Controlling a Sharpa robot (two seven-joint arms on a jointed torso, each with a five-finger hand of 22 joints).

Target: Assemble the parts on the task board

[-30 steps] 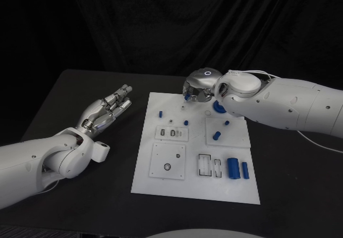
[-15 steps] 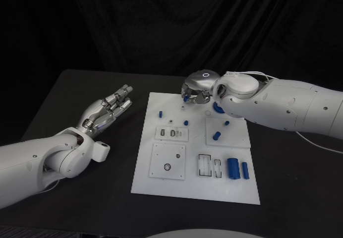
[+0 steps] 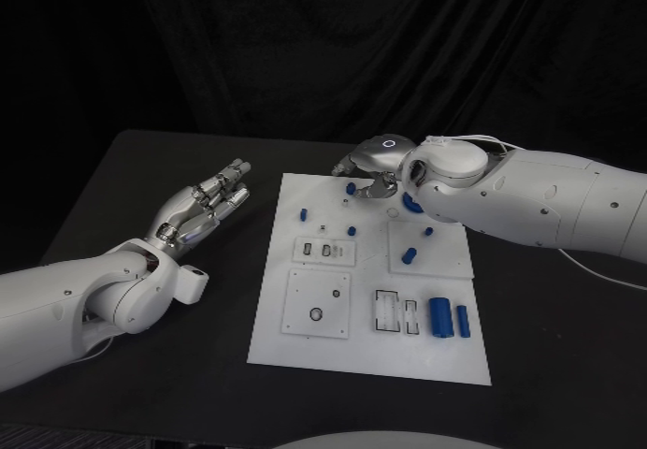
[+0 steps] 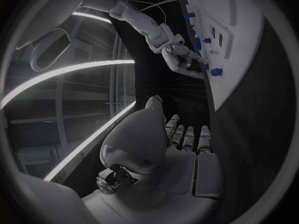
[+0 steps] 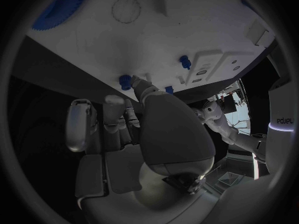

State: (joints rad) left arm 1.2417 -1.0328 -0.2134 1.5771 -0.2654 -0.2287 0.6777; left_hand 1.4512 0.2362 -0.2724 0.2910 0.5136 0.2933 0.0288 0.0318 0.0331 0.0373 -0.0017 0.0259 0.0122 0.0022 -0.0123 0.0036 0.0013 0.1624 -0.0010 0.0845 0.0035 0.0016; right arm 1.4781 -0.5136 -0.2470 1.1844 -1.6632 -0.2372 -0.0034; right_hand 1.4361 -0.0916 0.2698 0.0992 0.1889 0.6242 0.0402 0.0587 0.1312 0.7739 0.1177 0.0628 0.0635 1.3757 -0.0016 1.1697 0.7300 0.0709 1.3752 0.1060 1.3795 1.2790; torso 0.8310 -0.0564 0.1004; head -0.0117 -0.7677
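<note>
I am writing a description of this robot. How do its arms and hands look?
Both arms are white, smooth, rounded shells with small dark screw holes. The left hand and right hand are silver metal with segmented fingers. The right hand's back bears a small glowing ring; a thin white cable loops over its wrist.

Head view: dim overall, black backdrop and black table (image 3: 135, 187) swallowing detail; light from above leaves the task board (image 3: 371, 346) and both white arms bright, with mild glare on the right hand (image 3: 371, 168) and only faint shadows on the board. Left wrist view: strong fisheye bending, dark vignette at the rim, bright light strips (image 4: 69, 74) curving across it; left hand (image 4: 181, 139) dim and soft. Right wrist view: board evenly lit, right hand shaded, edges blurred.
</note>
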